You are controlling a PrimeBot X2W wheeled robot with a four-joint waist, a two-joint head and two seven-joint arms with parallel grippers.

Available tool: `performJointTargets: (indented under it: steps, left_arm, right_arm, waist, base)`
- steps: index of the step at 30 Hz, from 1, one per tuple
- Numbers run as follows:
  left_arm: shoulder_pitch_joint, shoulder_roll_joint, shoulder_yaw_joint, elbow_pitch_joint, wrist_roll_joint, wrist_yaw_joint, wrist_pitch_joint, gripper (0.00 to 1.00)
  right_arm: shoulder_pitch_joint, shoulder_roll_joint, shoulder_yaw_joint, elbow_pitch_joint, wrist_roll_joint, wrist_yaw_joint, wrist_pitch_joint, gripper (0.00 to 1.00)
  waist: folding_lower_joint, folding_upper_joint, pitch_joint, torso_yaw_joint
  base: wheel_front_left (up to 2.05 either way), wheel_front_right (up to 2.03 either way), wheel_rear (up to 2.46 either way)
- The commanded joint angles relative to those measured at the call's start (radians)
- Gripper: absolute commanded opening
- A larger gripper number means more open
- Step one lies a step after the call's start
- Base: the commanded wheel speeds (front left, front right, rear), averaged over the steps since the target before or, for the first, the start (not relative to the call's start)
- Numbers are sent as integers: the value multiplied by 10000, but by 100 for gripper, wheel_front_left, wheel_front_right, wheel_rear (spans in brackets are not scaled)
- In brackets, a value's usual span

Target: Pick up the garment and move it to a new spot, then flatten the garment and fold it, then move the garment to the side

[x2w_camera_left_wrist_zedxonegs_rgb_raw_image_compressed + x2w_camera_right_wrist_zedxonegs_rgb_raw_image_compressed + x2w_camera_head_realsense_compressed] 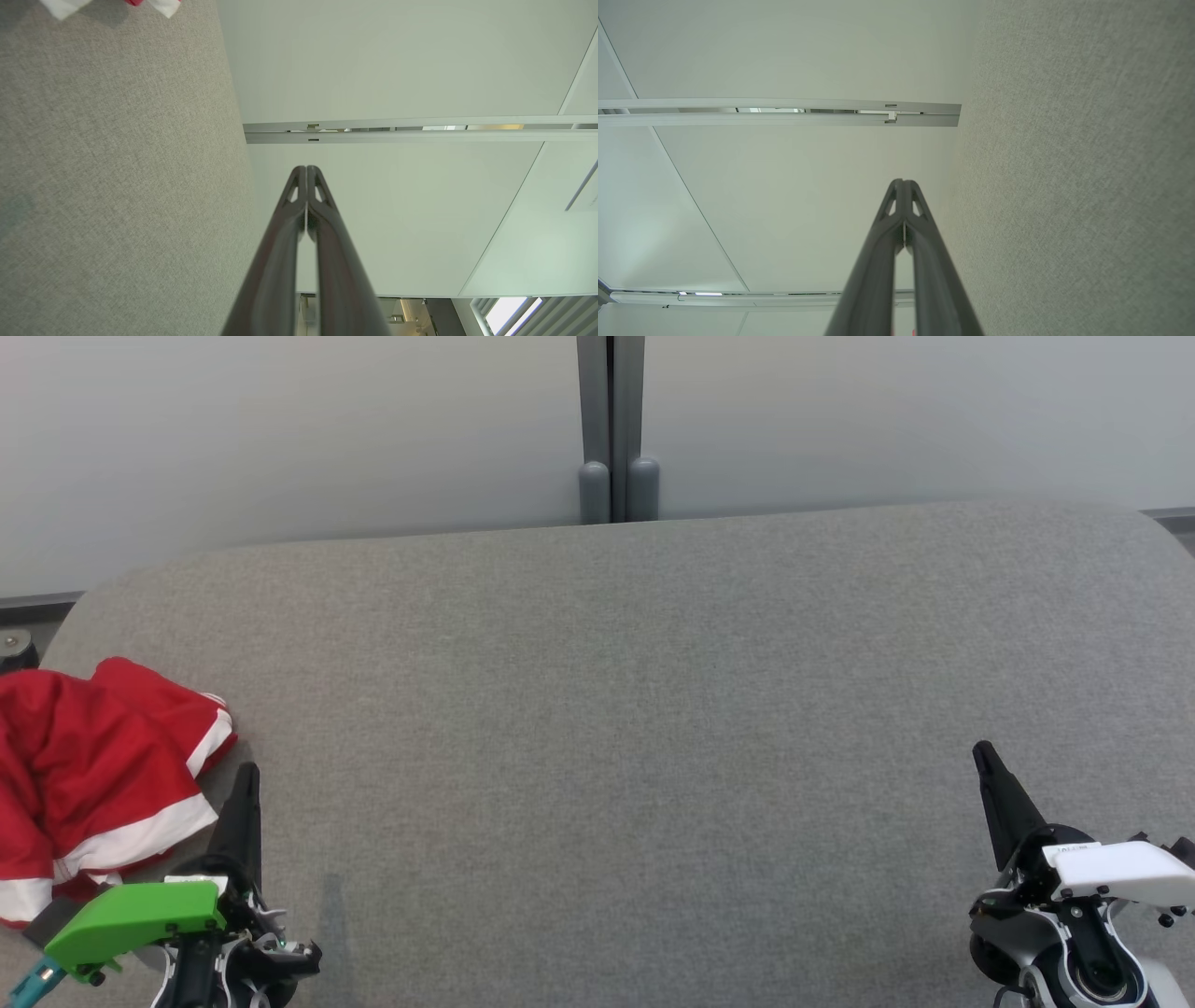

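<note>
A crumpled red-and-white garment (93, 775) lies at the left edge of the bench (607, 709) — left fingers (241, 821) just beside it, right fingers (1004, 803) far off, both pairs pressed together.

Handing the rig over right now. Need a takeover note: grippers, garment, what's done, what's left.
Left gripper: shut, empty, beside the garment's right edge.
Right gripper: shut, empty, over bare surface on the right.
Crumpled red garment with white stripes: bunched at the left edge of the grey fabric-covered table, partly cut off in the head view.
Done: nothing evident; the garment is neither gripped nor folded.
Left: pick up, move, flatten, fold, move aside.
</note>
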Motion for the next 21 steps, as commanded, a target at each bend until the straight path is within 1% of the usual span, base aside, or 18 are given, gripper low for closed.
performJointTargets:
  steps: [1,21]
  left_arm:
    - [-101,23,10,-32,-36,-31,30,0]
    - [-101,24,10,-32,-36,-31,30,0]
  right_arm:
    - [-71,-53,3,-24,14,2,43,0]
    - [-71,-54,3,-24,14,2,43,0]
  waist:
    - [0,0,0,0]
    - [0,0,0,0]
  base:
    - [0,0,0]
    - [0,0,0]
